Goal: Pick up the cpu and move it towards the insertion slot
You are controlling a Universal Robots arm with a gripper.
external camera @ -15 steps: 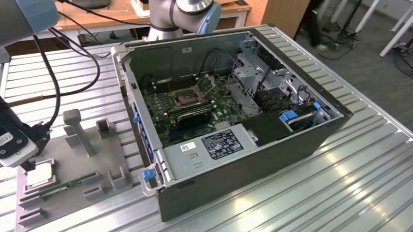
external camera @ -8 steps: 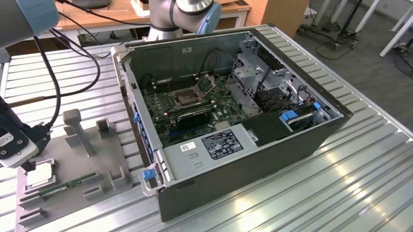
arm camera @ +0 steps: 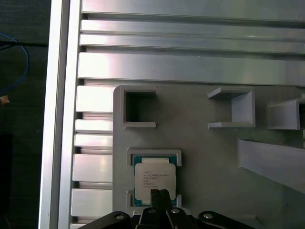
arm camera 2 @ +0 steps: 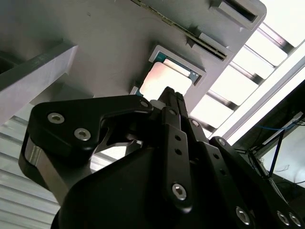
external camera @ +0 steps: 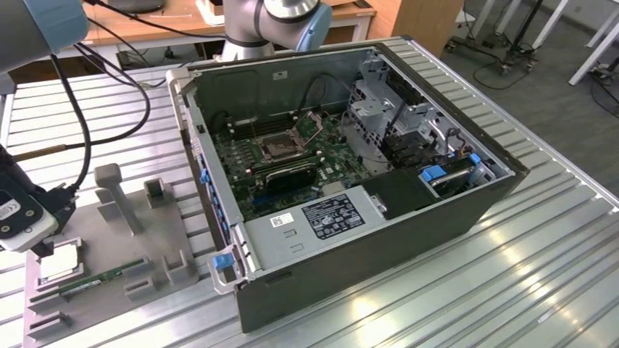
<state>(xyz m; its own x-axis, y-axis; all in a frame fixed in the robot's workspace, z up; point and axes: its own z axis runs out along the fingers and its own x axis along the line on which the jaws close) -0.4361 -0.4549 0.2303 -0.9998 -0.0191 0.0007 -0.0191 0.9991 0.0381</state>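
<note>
Black gripper (arm camera: 159,193) pointing down, jaws pressed together, holding nothing, just over silver cpu (arm camera: 153,174) in grey holder (arm camera: 200,143)

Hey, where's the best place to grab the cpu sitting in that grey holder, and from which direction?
Come straight down from above: the cpu lies flat in a shallow recess of the grey holder. Probably pinch the two opposite edges where the raised frame is cut away. The gripper hangs right over it.
</note>
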